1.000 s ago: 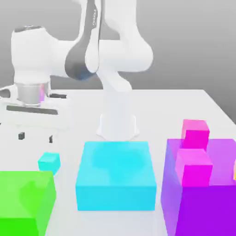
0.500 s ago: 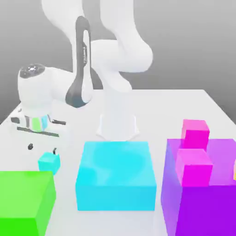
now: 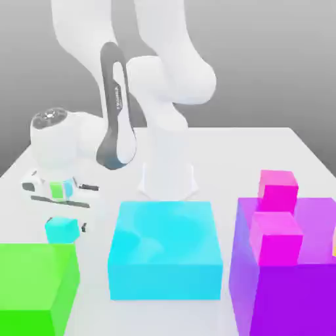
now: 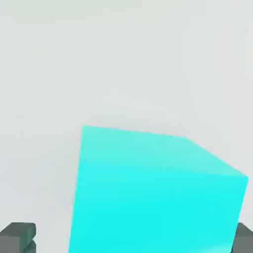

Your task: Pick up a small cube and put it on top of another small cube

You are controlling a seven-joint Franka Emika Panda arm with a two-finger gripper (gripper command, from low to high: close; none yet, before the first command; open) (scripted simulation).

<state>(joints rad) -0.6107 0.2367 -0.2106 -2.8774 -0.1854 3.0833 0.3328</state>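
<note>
Pincer fingers stand spread apart at the lower left of the exterior view, lowered around the small cube, one dark fingertip showing just at the cube's right side. Whether either fingertip touches the cube cannot be told. The cube sits on the white counter, just above the upper edge of the green block in the bottom left corner and to the left of the big flat cyan block, which fills the lower middle of the frame.

From the hand view the small cube looms large between the two grey fingertips, which sit at the lower corners of that picture with the cube's faces between them and the pale counter behind.

White arm links rise from the base at the middle of the exterior view and bend down to the wrist at the left. At the lower right stands a large purple block. Two small magenta cubes are there too: one resting on the purple block's top, the other just above and behind it, partly hidden.
</note>
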